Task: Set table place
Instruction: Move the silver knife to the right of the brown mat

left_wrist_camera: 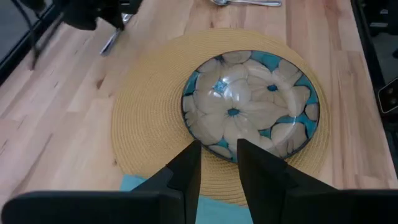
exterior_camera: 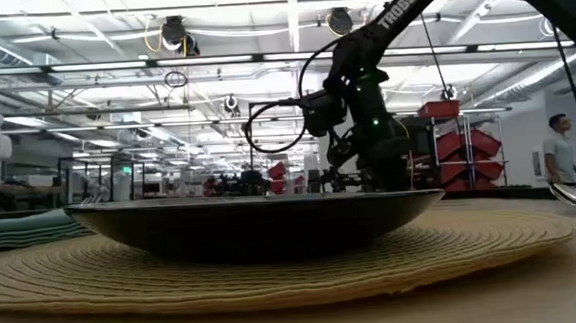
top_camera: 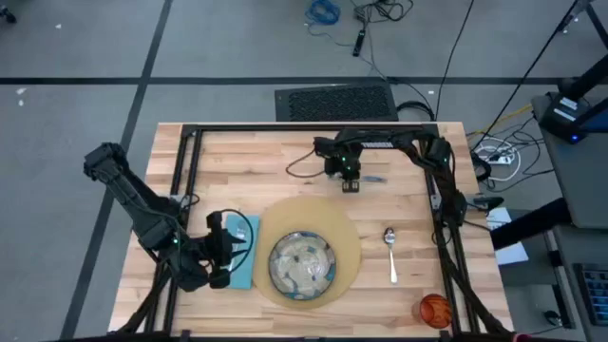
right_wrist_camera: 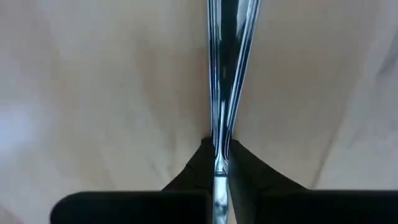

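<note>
A round tan placemat [top_camera: 344,237] lies on the table [top_camera: 237,161] at its near middle, and a flowered dish [top_camera: 302,264] sits on it. To its left lies a teal napkin [top_camera: 245,274]. My left gripper [left_wrist_camera: 217,165] hovers open above the napkin, its fingers pointing toward the dish [left_wrist_camera: 252,99]. At the table's far middle, my right gripper [top_camera: 348,182] is shut on a silver piece of cutlery [right_wrist_camera: 227,74]; whether it is a knife or a fork I cannot tell. A spoon [top_camera: 390,249] lies to the right of the placemat, and an orange cup [top_camera: 434,309] stands at the near right corner. My right gripper pinches the silver cutlery piece between its two fingertips [right_wrist_camera: 239,165], with the piece edge-on to them. The fingers come from above, pointing down. The rest of the piece [top_camera: 372,178] runs out toward the table's right. Whether it is clear of the wood I cannot tell.
A black metal frame [top_camera: 285,130] runs along the table's far edge and down both sides. Bare wood shows between the placemat and the far edge. A person [exterior_camera: 560,150] stands in the room beyond the table.
</note>
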### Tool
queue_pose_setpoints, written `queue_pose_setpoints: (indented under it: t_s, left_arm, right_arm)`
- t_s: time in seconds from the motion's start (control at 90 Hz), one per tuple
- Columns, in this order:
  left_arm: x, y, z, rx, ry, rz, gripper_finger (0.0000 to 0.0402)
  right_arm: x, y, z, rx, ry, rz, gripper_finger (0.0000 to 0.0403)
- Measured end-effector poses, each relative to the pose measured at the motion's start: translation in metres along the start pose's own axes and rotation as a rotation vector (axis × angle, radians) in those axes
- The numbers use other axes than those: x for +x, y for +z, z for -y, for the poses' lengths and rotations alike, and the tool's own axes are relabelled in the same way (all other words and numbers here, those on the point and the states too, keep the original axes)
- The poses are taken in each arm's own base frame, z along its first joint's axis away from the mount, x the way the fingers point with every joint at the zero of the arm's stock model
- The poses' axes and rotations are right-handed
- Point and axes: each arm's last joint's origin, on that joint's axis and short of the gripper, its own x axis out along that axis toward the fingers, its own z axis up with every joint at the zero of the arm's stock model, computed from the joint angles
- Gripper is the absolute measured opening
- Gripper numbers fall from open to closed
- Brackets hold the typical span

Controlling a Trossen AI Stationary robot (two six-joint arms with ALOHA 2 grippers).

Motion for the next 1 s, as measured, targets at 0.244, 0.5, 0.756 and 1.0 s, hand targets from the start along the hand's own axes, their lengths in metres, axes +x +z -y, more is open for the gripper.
queue_pose_setpoints:
  t_s: [0.244, 0.5, 0.756, 1.0]
  left_arm:
    - [0.000, 0.000, 0.000, 0.008, 0.000, 0.000, 0.0088]
    - [0.004, 0.003, -0.004, -0.007, 0.020, -0.001, 0.0088]
    - [0.006, 0.005, -0.006, 0.005, 0.031, -0.001, 0.0088]
    - [0.007, 0.006, -0.007, 0.043, 0.033, -0.003, 0.0088]
  right_arm:
    - [0.010, 0.002, -0.030, -0.223, -0.165, -0.134, 0.0010]
    - [-0.007, 0.006, -0.051, -0.358, -0.400, -0.155, 0.0009]
    - [-0.071, -0.021, -0.064, -0.036, -0.230, 0.203, 0.0011]
    - [-0.116, -0.038, -0.059, 0.742, -0.001, 0.557, 0.0047]
